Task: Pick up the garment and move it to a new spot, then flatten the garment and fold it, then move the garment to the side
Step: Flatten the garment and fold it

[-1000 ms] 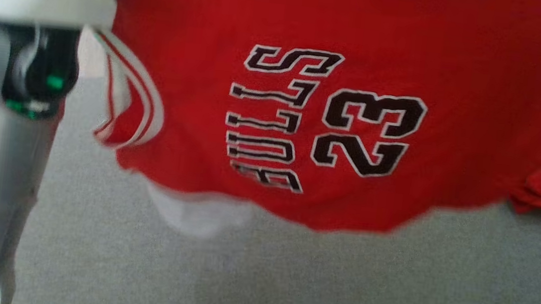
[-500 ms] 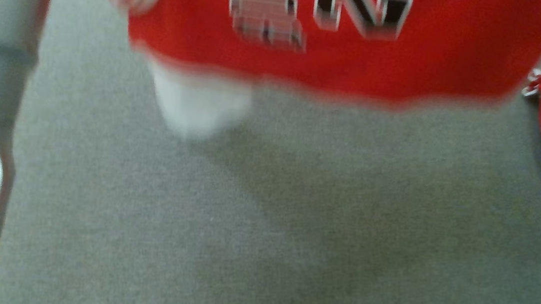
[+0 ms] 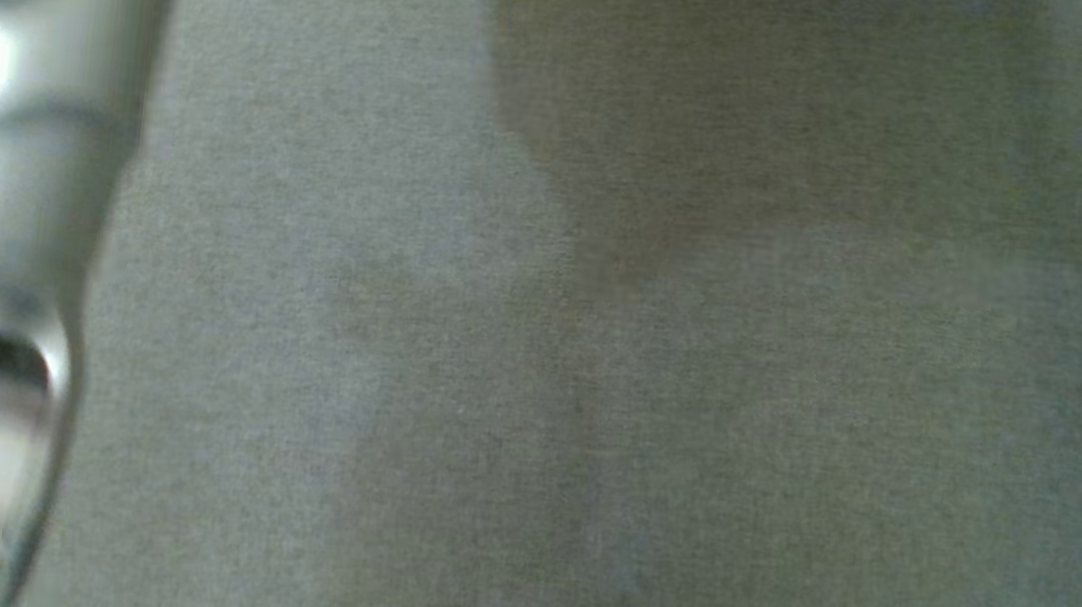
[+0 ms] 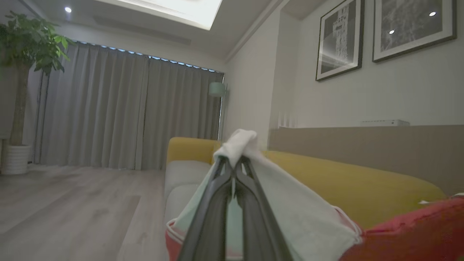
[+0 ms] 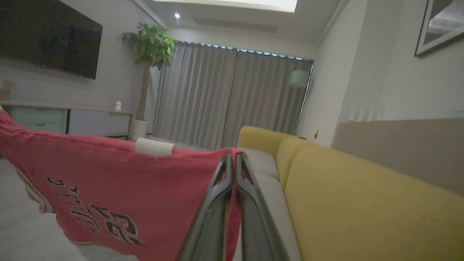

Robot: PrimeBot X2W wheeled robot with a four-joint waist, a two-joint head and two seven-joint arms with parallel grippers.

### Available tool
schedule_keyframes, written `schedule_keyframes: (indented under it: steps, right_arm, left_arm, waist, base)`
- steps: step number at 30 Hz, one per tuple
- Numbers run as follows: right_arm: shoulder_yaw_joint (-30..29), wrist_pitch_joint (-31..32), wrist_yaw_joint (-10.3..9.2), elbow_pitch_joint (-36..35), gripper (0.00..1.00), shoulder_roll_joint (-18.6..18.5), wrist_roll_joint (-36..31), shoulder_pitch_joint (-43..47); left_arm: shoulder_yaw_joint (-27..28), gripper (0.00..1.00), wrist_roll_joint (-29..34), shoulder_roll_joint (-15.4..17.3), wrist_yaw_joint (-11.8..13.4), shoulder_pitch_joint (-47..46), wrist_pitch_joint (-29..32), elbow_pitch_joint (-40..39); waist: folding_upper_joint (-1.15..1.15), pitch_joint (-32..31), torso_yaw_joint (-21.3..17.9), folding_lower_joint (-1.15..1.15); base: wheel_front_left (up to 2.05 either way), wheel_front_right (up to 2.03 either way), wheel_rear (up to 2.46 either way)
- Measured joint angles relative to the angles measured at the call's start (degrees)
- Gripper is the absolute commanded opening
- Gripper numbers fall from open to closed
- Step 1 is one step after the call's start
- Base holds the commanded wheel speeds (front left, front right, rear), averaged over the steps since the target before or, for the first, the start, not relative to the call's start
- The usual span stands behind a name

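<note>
The left tool (image 4: 233, 163) is pinched tight on the garment's (image 4: 297, 214) white trim. The right tool (image 5: 233, 159) is pinched tight on its red edge, with the cloth hanging beside both tips.

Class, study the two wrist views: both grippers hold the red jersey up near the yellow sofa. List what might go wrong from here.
1. The left gripper pinches only a small fold of white trim on the red jersey; that fold may slip free.
2. The right gripper grips the jersey at its very edge, so the hanging cloth could sag and land creased on the yellow sofa.
</note>
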Motion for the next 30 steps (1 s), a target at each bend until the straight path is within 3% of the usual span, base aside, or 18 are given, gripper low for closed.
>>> schedule_keyframes:
  steps: [5,10,18,24,30]
  right_arm:
    - [-0.08,0.01,0.00,2.35,0.00,2.48,0.02,11.07]
    - [-3.41,0.02,0.00,3.16,0.00,3.05,0.76,27.90]
    - [-11.71,0.03,0.00,-4.64,0.00,4.81,-1.01,52.35]
    - [-17.42,0.08,0.00,-11.36,0.00,7.81,-3.43,68.69]
    - [-19.71,0.11,0.00,-13.12,0.00,10.43,-4.30,72.27]
  left_arm:
    - [-3.07,0.00,-1.35,1.78,-0.03,16.58,-0.21,-5.81]
    - [-4.97,0.00,-3.75,7.04,-0.07,42.18,-0.27,-17.46]
    - [-6.95,0.00,-6.23,12.71,8.34,76.59,1.75,-36.19]
    - [-7.64,0.00,-8.40,14.25,13.81,88.07,3.69,-46.06]
    - [-7.31,0.00,-9.57,14.08,14.82,88.39,4.85,-46.99]
  waist:
    - [0.00,-1.28,0.58,-0.01]
    - [0.00,-6.41,0.34,-0.03]
    - [0.01,-14.35,-0.45,-0.04]
    - [0.01,-18.21,-0.71,-0.04]
    - [0.01,-18.83,-1.29,-0.03]
  base:
    - [0.00,0.00,0.00]
    - [0.00,0.00,0.00]
    - [0.00,0.00,0.00]
    - [0.00,0.00,0.00]
    - [0.00,0.00,0.00]
